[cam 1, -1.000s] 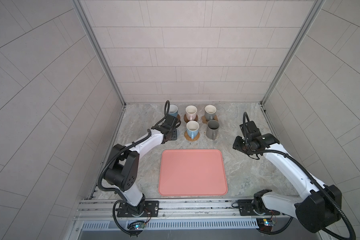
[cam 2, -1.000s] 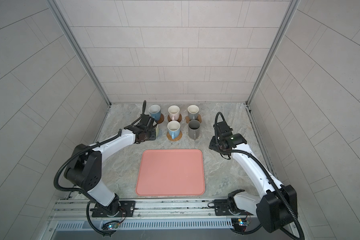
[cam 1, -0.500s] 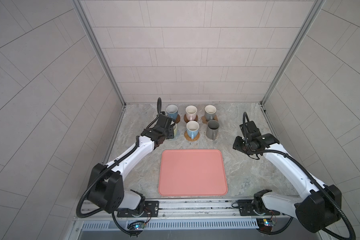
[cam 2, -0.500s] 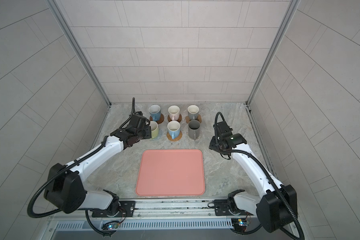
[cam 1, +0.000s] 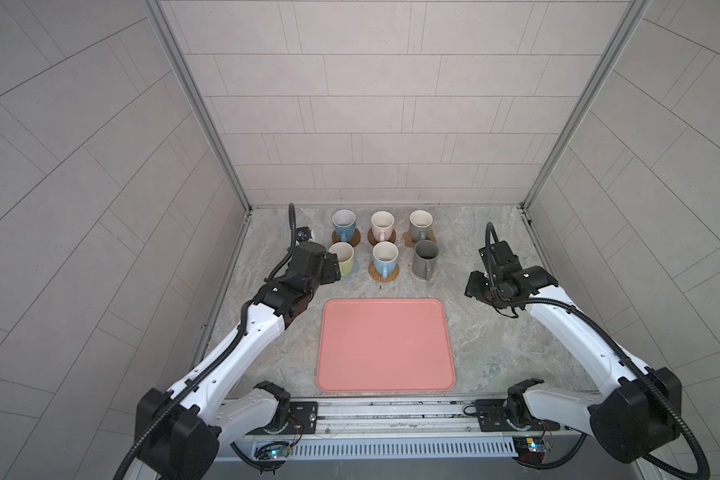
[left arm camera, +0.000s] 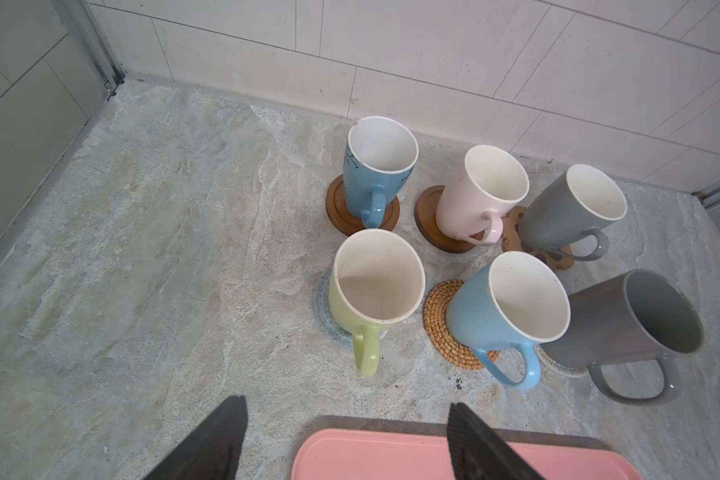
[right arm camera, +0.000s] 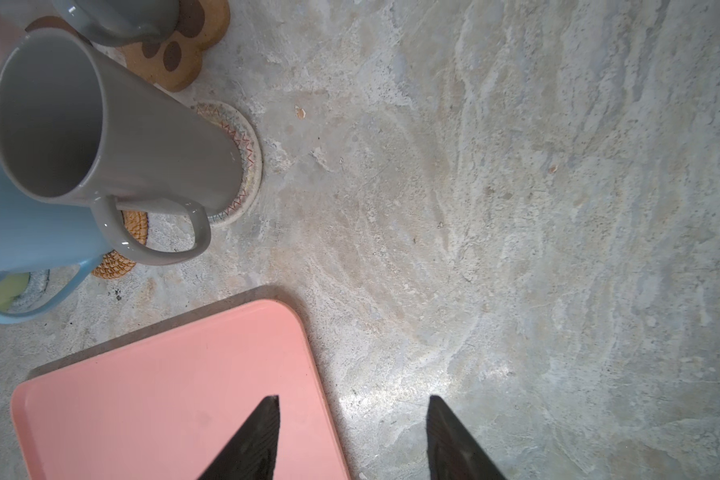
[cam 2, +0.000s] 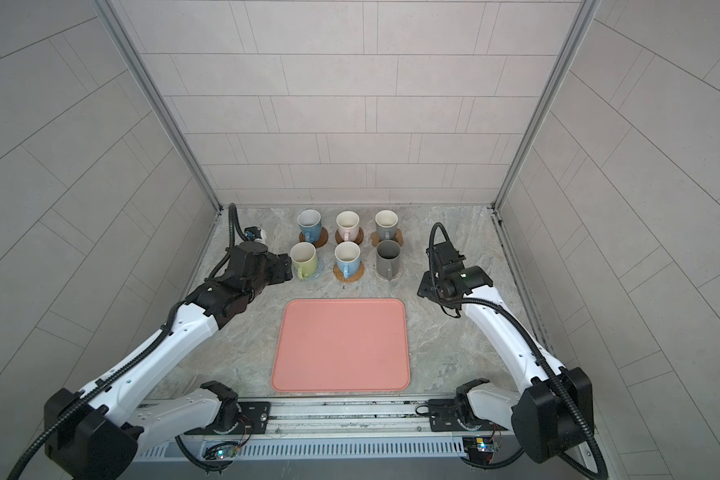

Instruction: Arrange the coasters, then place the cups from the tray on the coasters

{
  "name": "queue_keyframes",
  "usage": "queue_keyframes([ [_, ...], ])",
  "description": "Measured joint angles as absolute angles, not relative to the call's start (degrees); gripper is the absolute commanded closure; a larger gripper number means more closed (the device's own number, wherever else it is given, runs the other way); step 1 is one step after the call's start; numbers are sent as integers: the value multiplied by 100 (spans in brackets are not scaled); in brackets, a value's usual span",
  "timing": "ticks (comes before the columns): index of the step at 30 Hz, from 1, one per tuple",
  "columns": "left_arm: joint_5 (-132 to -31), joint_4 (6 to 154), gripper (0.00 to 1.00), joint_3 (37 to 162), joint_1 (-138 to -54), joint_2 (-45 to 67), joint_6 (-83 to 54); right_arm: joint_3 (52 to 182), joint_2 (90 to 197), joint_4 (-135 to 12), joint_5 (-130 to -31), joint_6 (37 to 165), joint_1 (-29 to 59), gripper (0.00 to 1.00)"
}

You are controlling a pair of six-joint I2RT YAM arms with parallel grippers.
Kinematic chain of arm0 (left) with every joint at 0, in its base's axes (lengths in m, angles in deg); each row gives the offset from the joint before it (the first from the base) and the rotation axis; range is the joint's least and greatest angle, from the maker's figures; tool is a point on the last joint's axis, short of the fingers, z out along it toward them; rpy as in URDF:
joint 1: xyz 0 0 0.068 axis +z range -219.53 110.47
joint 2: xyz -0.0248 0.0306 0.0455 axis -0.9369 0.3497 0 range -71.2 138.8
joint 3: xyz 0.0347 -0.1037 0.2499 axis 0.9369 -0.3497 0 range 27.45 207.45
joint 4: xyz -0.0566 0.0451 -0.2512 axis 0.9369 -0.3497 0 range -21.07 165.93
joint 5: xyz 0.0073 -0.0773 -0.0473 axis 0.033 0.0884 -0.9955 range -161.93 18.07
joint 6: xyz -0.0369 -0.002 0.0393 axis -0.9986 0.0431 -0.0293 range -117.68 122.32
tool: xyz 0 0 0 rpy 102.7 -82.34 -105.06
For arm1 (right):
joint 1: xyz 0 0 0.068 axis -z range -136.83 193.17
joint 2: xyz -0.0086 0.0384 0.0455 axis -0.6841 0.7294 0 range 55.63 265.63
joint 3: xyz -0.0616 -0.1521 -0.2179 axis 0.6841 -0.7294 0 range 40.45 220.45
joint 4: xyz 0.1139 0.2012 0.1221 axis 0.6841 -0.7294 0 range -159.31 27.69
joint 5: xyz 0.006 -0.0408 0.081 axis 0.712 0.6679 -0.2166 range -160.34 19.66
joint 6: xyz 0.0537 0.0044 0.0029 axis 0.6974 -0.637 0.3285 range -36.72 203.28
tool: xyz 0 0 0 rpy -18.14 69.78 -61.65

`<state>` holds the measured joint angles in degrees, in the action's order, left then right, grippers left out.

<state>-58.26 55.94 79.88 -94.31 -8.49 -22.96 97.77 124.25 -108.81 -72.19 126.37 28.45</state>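
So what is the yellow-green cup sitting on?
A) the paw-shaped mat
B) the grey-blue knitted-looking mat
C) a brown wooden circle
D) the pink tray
B: in the left wrist view the yellow-green cup stands on the grey-blue crochet coaster, whose edge peeks out from under the cup's base.

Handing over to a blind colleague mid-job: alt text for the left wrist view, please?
Six empty mugs stand on coasters, two rows of three near the tiled wall. The left gripper is open and empty, with a bare edge of the pink tray in view.
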Motion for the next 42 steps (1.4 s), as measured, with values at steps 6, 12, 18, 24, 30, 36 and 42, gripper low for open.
queue_keyframes([
  [6,-5535,5609,0,7876,-9426,-1091,-2232,9801,12456,-10890,-6974,12598,2862,0],
  [12,-5235,5806,0,7586,-9328,-1430,-1961,9812,12449,-10872,-6598,12576,2899,0],
  [18,-4840,6580,0,6862,-9088,-1705,-1511,9644,12198,-10345,-5971,12331,2910,0],
  [24,-4514,7559,0,6018,-8539,-1515,-1142,8651,11634,-8831,-4965,11313,2930,0],
  [30,-4110,8859,0,5291,-8366,-744,-696,7224,11818,-6621,-4419,10137,3072,0],
  [36,-4243,10114,0,4993,-7918,297,-718,6752,12830,-5119,-4390,9687,3365,1],
  [42,-4564,10759,0,5092,-7691,841,-628,6730,13140,-4359,-4410,9615,3562,1],
])
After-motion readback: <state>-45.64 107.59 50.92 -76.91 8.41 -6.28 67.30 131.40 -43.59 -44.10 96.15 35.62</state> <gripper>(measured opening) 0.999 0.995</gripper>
